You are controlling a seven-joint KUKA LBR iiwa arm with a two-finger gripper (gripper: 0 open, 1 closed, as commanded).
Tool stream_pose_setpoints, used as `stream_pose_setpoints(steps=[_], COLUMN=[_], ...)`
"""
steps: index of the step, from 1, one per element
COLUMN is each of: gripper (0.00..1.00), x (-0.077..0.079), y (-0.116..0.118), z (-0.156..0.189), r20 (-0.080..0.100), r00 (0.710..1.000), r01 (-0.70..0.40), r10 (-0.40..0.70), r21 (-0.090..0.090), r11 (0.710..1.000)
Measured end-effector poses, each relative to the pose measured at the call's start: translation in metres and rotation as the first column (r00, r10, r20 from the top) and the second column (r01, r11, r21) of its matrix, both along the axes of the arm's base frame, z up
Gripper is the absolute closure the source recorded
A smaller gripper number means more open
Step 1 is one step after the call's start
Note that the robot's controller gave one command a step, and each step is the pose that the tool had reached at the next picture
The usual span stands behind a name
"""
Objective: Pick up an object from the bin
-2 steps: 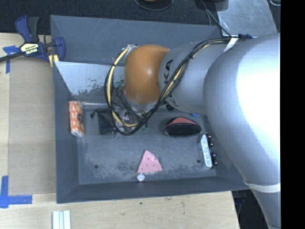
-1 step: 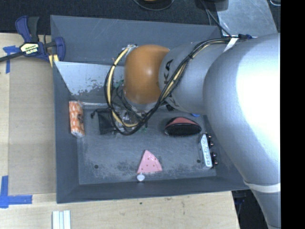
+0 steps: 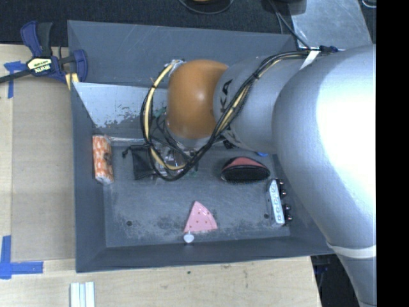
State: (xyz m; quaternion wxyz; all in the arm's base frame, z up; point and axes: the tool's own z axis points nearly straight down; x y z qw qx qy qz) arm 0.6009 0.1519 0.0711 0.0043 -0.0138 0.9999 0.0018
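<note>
My gripper (image 3: 146, 163) is low over the bin floor, left of centre, its dark body showing under the wrist. Just to its left, against the bin's left wall, lies an orange thing in a clear plastic packet (image 3: 102, 158), apart from the gripper. Right of the gripper rests a black oval object with a red top (image 3: 244, 169). A pink triangular piece with a small white knob (image 3: 200, 219) lies near the front wall, below the gripper.
A narrow white and black object (image 3: 277, 203) lies along the bin's right side. The arm and its orange wrist cover hide the bin's back and right parts. Bare floor shows at the front left.
</note>
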Motion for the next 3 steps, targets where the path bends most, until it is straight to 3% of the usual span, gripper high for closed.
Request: stream_pose_setpoints(steps=[1,2,3], gripper=[1.00,1.00,1.00], x=[0.002,0.019,0.018], y=[-0.003,-0.007,-0.042], z=[0.091,0.035,0.001], r20=[-0.001,0.008,0.004], r00=[1.000,0.930,0.992], r01=[0.004,-0.368,-0.123], r10=[-0.004,0.368,0.123], r21=[-0.001,-0.005,0.000], r11=[1.000,0.930,0.992])
